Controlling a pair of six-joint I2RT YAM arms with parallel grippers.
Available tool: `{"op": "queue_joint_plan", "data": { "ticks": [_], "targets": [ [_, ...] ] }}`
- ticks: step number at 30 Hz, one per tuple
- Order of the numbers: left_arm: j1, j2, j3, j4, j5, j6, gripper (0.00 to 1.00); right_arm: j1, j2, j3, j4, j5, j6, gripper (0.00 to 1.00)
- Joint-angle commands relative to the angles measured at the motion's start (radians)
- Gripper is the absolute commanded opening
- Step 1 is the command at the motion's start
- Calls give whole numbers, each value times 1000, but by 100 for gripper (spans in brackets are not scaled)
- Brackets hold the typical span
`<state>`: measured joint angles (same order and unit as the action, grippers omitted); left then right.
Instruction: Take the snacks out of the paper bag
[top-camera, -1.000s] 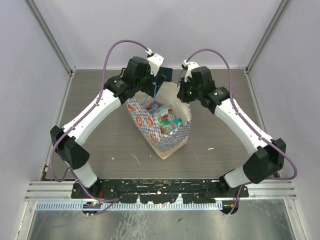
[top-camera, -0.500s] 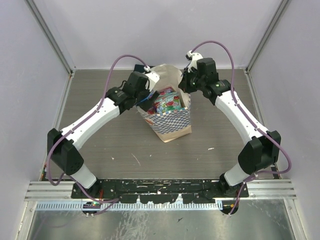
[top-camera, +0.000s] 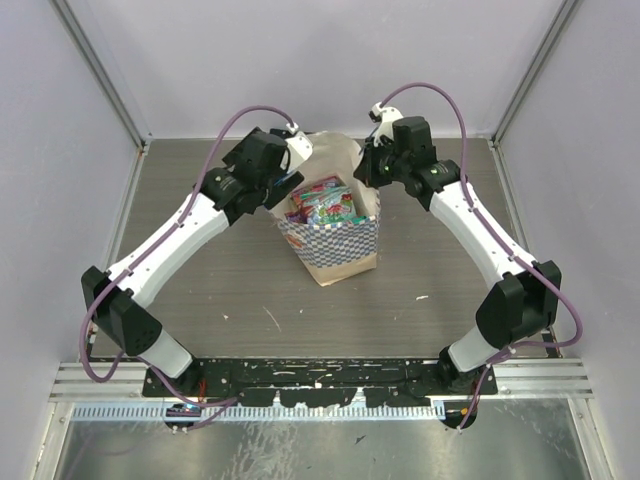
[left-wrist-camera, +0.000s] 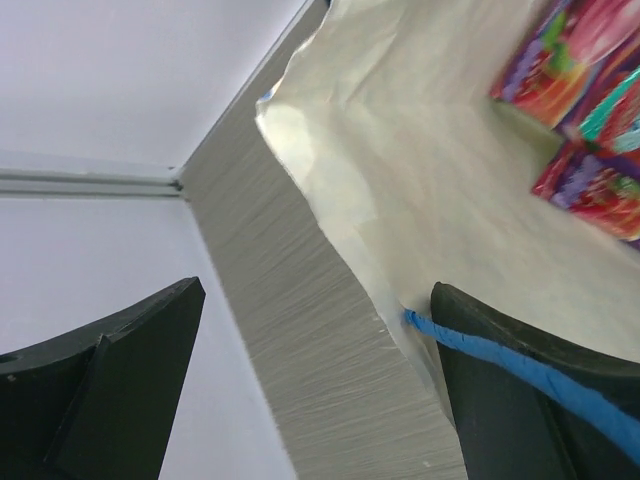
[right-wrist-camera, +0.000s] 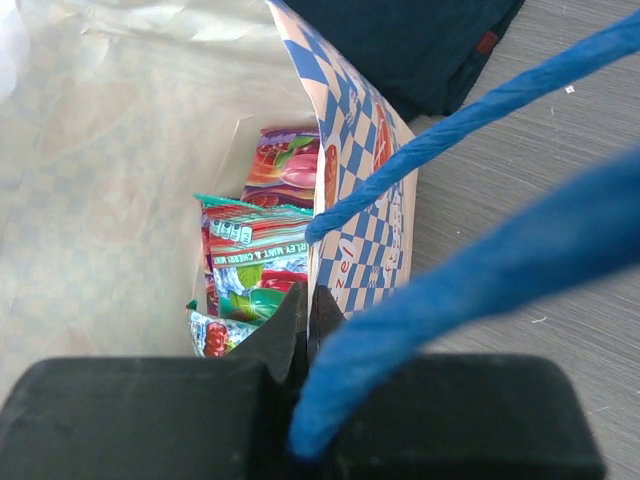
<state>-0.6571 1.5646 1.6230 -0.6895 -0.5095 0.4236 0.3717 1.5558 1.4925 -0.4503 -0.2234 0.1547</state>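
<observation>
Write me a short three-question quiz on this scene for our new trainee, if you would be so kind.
1. True or false: the snacks lie outside the paper bag.
2. Which gripper is open? A. left gripper B. right gripper C. both
3. Fill in: the bag's cord handle is ____ in colour.
Key: 1 false, they are inside the bag. 2 A; the right one is shut on the bag's rim. 3 blue.
</observation>
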Motion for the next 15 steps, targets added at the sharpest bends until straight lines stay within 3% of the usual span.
{"op": "queue_joint_plan", "data": {
  "ticks": [1,4,9,15],
  "targets": [
    [29,-15,-14,113,-152,215,98,-2,-76,34,144,-39,-20,1],
    [42,-32,-78,263,-204,347,99,-2,-77,35,145,-46,-20,1],
    [48,-113,-138,450,-100,527,98,-3,-74,41,144,-54,-17,1],
    [50,-180,-147,479,9,700,98,-4,-68,47,138,-65,-15,1]
  ]
}}
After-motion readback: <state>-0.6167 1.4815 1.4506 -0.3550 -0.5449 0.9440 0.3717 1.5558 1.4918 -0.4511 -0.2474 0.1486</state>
